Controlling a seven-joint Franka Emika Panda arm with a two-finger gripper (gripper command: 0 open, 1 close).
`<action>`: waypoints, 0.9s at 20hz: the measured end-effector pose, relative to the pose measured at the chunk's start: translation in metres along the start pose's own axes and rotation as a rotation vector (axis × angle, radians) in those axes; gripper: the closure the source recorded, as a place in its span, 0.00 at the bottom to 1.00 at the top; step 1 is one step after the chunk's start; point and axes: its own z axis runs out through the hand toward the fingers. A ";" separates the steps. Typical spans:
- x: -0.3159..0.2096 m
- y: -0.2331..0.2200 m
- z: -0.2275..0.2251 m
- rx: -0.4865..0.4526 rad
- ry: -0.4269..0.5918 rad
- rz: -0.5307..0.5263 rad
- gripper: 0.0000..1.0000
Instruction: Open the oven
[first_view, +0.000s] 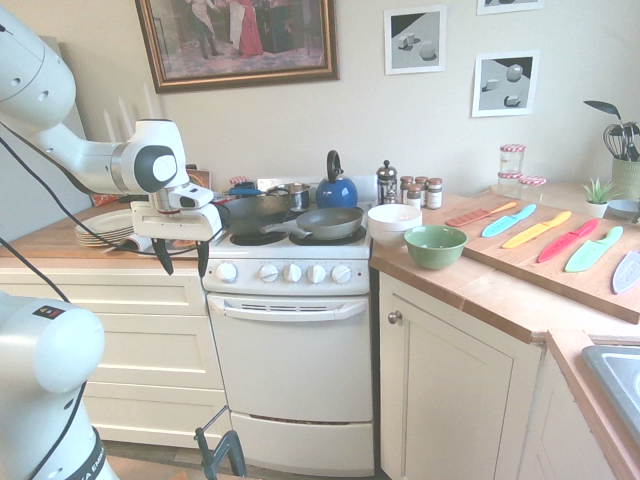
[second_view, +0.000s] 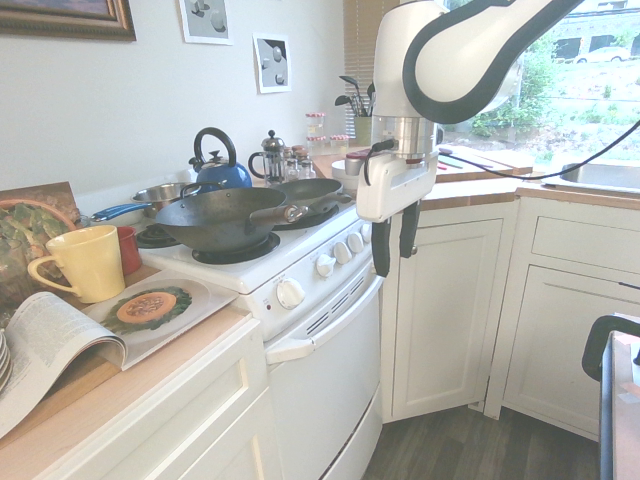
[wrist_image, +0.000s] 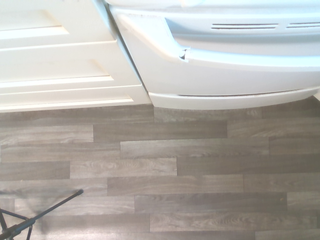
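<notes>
Approach step, no contact yet. The gripper (first_view: 183, 258) hangs pointing down in front of the counter (first_view: 60, 240) edge, just beside the left end of the oven (first_view: 295, 360), about level with the knob row. Fingers (second_view: 381, 250) are spread apart and hold nothing; both exterior views show a clear gap between them.

The oven sits between cream cabinets, door fully shut. Its bar handle (first_view: 288, 309) runs across the top of the door, under the five knobs. The wrist view looks straight down past the handle's (wrist_image: 240, 55) left end to the wood floor (wrist_image: 165, 175), so the gripper is out in front of the door, not over it.

Next move, as a judgement: shift right toward the handle, drop slightly, get the fingers around or behind the bar, clamp, then pull out and down along the door's hinge arc. Risk: clipping the leftmost knob (first_view: 227, 271) or the wok (second_view: 222, 219) overhanging the stove top.

Writing: none readable. No brand visible on the oven; the open magazine (second_view: 70, 335) on the counter shows print too small to read.
</notes>
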 end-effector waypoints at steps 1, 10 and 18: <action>0.000 0.000 0.000 0.000 -0.001 0.001 0.00; 0.040 0.018 0.078 -0.051 0.085 0.174 0.00; 0.072 0.011 0.135 0.062 0.280 0.132 0.00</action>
